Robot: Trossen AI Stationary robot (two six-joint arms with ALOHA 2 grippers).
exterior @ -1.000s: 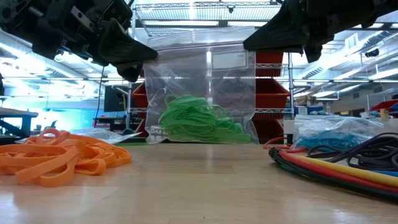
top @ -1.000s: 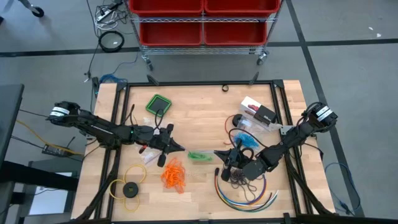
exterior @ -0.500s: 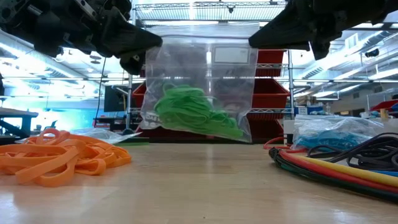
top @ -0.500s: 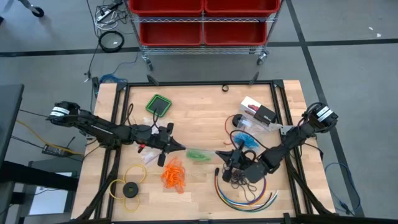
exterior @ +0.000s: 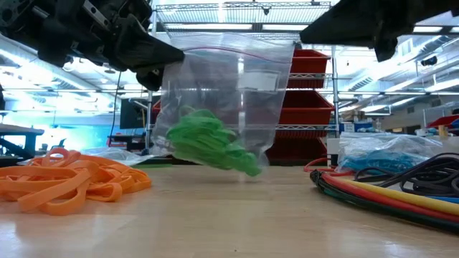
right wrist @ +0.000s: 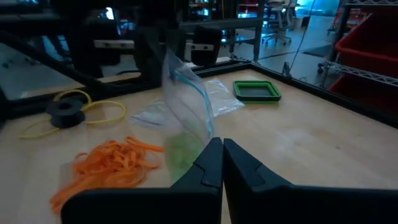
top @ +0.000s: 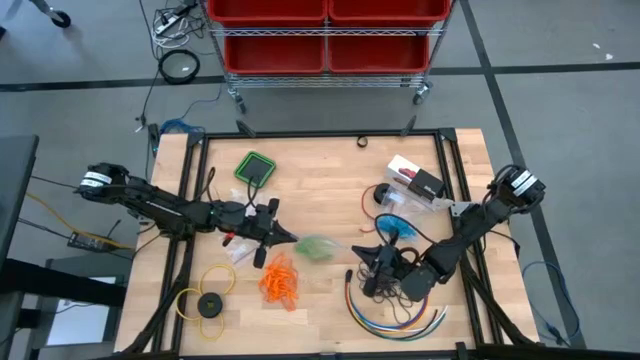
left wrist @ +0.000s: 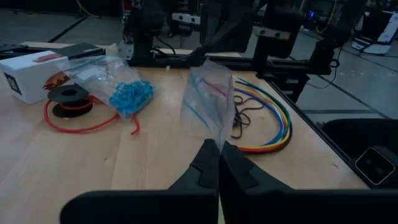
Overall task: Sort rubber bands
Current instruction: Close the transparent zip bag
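A clear zip bag (exterior: pixel 229 100) with a bunch of green rubber bands (exterior: pixel 208 143) in its bottom hangs between my two grippers. My left gripper (top: pixel 292 239) is shut on its left top corner and my right gripper (top: pixel 352 247) is shut just clear of its right top corner. Loose orange rubber bands (top: pixel 280 280) lie in a heap on the table, nearer the front edge than the left gripper. Blue rubber bands (top: pixel 395 228) sit in another clear bag beyond the right gripper. Dark bands (left wrist: pixel 239 121) lie inside the curve of the cables. My left gripper pinches the bag's top corner (left wrist: pixel 214 134) between its two shut fingers, coming about level from the table's left. The bag hangs below, tilted. My right gripper is empty, just clear of the opposite top corner (right wrist: pixel 208 130) by the zip edge, about level from the right. Whether the bag's lowest corner (exterior: pixel 251 170) touches the table I cannot tell.
Coloured cables (top: pixel 395 315) curve at the front right under the right arm. A yellow ring with a black disc (top: pixel 207 300) lies front left. A green square tray (top: pixel 256 167), a white box (top: pixel 415 180) and a red cord reel (left wrist: pixel 68 102) stand farther back.
The bag has been lifted off the table where it stood. My right gripper has moved toward the table's right and near edges. The bag has turned and tilted, and the green bunch slopes down toward its lower right side.
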